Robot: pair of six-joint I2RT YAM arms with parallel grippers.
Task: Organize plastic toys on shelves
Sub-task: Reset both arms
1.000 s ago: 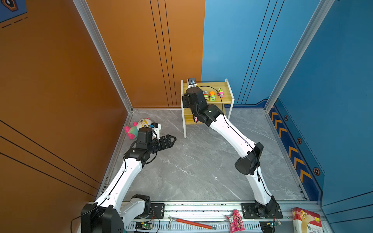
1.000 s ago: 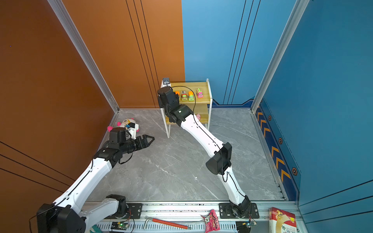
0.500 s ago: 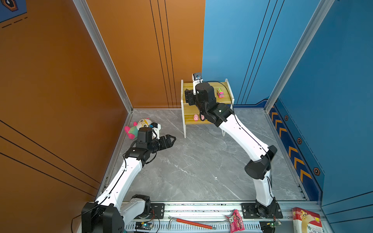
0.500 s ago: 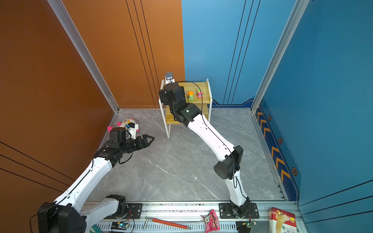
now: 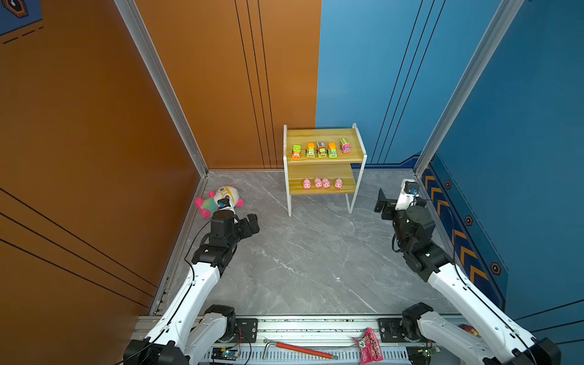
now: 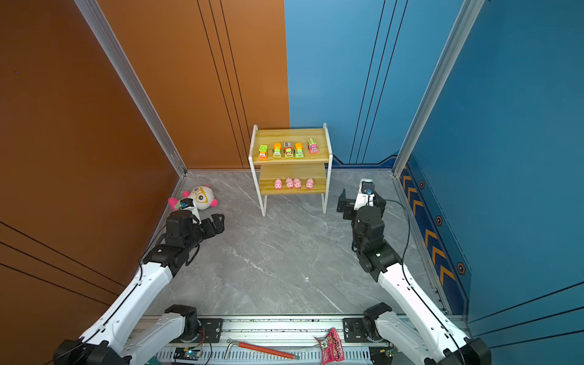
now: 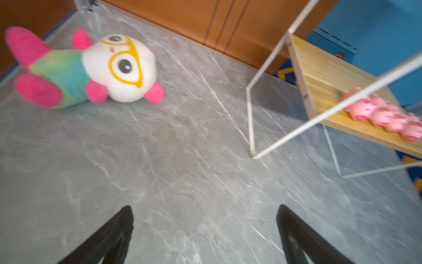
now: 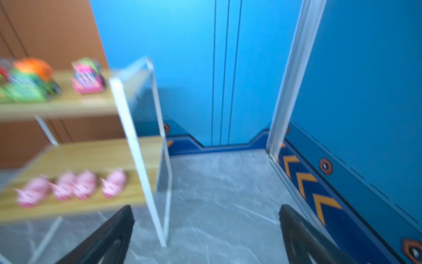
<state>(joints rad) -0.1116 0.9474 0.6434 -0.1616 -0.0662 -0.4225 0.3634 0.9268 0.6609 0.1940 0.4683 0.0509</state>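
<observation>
Big grey floor (image 5: 300, 259) lies open between the 2 arms. At the back, the shelves (image 5: 320, 134) stand square to the wall with both boards loaded.

The left gripper (image 7: 204, 212) hovers low over bare floor, fingers spread wide with nothing between them. The right gripper (image 8: 206, 212) is the same, released and empty, out to the right of the shelves and clear of the frame. The plush doll (image 5: 229, 193) lies on its side by the left wall, near the left gripper but not touching it.

Up top, 5 trucks (image 5: 321, 149) sit in 1 row across the upper board, faces to the front. 4 of them sit close together and the pink one is a little off to the right. Below, 4 pigs (image 5: 322, 183) line the lower board, the middle 2 touching or very nearly so.

To my eye the sorting is done, so the step in hand is a clean finish. Hold both arms back from that thin white frame, because a knock could roll those wheeled trucks off the edge. Leave the jaws open and leave the doll where it lies. Don't tidy the pink truck's gap unless the approach comes straight down from above.
</observation>
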